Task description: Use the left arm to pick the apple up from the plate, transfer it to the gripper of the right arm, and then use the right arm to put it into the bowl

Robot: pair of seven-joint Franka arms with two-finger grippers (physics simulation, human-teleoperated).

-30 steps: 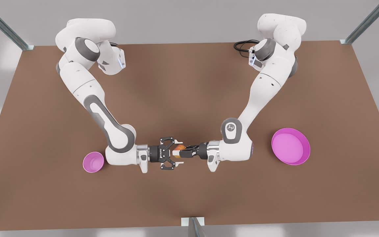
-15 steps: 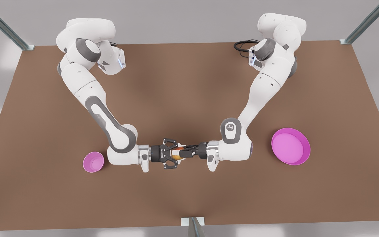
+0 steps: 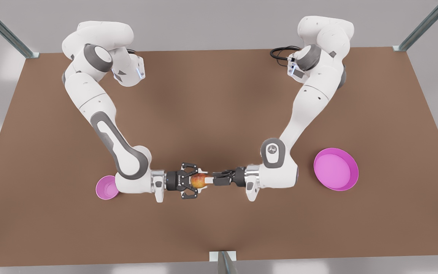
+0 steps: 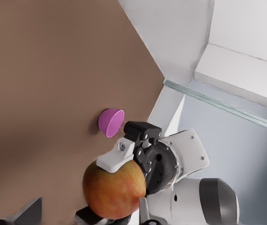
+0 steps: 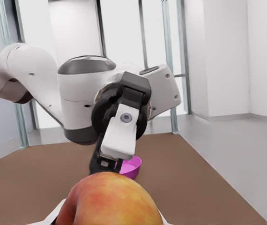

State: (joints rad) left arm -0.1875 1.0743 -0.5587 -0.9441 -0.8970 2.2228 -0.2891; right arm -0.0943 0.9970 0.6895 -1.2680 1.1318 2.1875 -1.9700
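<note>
holding the apple over the table, right arm's grip

the right gripper [image 3: 194, 180], on the arm at the front view's left, has its black two-finger jaws clamped on the small round red-orange apple [image 3: 199, 181], one finger on each side of the fruit. the apple hangs above the flat brown table [image 3: 219, 95], between the two wrists and clear of the surface. in the left wrist view one white pad of the right gripper presses on the apple's skin.

the left gripper [image 3: 213, 179], on the arm at the front view's right, points at the apple from the opposite side, just beside it; in its own wrist view its dark fingertips [image 4: 30, 212] stand apart.

the small deep magenta-pink bowl [image 3: 104, 188] sits on the table at the front view's left, partly covered by the right arm's wrist. the wide shallow magenta-pink plate [image 3: 350, 179] lies at the front view's right, near the left arm's wrist and well apart from the apple.
</note>
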